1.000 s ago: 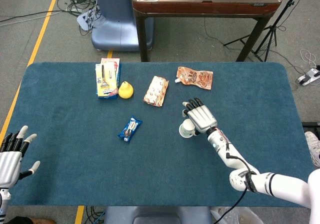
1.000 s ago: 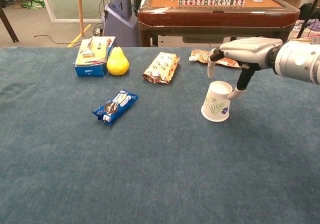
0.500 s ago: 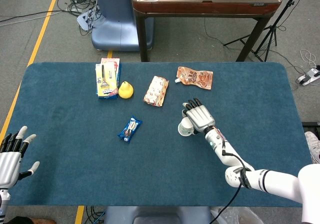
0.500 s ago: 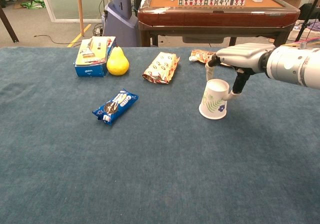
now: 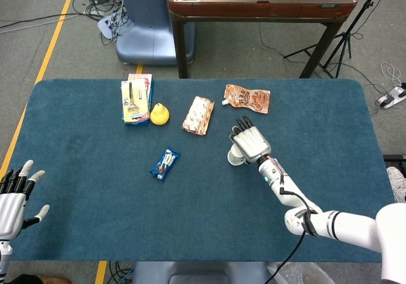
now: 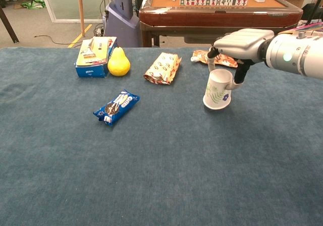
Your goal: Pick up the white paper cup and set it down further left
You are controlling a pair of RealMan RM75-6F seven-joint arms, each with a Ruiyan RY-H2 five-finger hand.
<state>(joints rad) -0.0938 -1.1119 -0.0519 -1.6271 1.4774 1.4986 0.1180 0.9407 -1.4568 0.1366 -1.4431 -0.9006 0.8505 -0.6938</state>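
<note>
One white paper cup (image 6: 218,90), printed with a green leaf sprig and a small blue flower, sits near the middle of the blue felt table (image 5: 89,201), tipped a little to one side, with the right hand (image 6: 241,43) arched over its rim. The thumb comes down against the right side of the cup and a fingertip (image 6: 211,64) dips at the far left of the rim, so the hand is pinching the cup between them; whether the base is still on the felt or just off it, I cannot tell. From the head camera the back of that hand (image 5: 250,142) hides most of the cup (image 5: 235,159). The left hand (image 5: 13,201) is well apart at the near left corner, holding nothing, fingers spread wide. Beyond the cup I count five other things on the cloth: one blue cookie packet (image 6: 116,107) lying to its left, one yellow pear (image 6: 118,62) just beside one flat box with a razor pictured on top (image 6: 95,56) at the far left, one red and white snack bag (image 6: 163,68) in the middle, and one orange pouch (image 5: 247,98) behind the hand. One wooden mahjong table (image 6: 217,6) stands past the far edge.
</note>
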